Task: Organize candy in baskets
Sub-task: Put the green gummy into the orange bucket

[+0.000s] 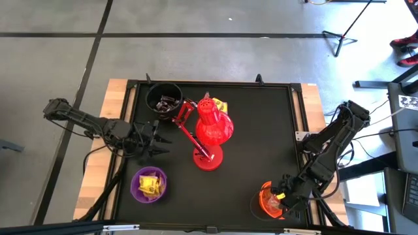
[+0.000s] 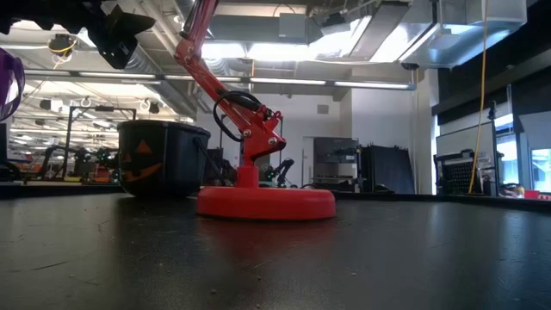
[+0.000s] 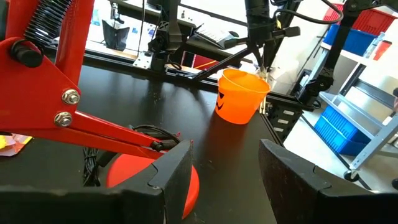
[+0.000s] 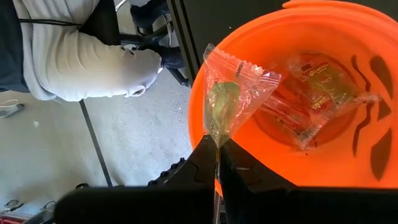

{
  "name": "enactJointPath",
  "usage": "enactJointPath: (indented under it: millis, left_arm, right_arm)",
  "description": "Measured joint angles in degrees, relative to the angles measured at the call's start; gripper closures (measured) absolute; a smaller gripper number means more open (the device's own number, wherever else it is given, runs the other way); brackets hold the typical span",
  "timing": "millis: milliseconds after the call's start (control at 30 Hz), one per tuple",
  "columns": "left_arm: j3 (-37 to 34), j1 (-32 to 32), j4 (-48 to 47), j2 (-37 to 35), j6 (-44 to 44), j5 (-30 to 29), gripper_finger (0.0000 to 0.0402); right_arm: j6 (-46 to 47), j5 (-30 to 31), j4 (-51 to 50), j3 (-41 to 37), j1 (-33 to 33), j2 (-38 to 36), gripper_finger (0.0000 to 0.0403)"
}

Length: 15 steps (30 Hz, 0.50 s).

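Your right pincer hangs over the orange bucket at the near right corner of the tabletop, its fingers pressed together on the edge of a clear-wrapped green candy that stands up just above the bucket's rim. Inside that bucket you can see several more clear-wrapped sweets lying on its bottom. At the near left sits the purple bucket with yellow-wrapped candy in it. Farther in, on the left side, your left pincer hovers above the tabletop with its fingers apart and nothing between them, pointing toward the red desk lamp. The lamp's round base rests near the middle of the tabletop, and its shade lies farther back. Just beside the shade, on its far right, you have a few yellow-wrapped candies lying on the tabletop. At the far left stands the black bucket, with dark pieces inside that are too small to tell apart. Beyond the near right edge of the tabletop, a person in light grey trousers shows in the right wrist view.
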Motion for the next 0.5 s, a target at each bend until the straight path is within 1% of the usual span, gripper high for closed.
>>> enactJointPath:
  millis: [400, 500]
  left_arm:
    - [0.0, 0.0, 0.0, 0.0, 0.0, -0.8, 0.0227]
    - [0.0, 0.0, 0.0, 0.0, 0.0, -0.8, 0.0227]
  right_arm:
    - [0.0, 0.0, 1.6, 0.0, 0.0, 0.0, 0.0400]
    - [0.0, 0.0, 0.7, 0.0, 0.0, 0.0, 0.0400]
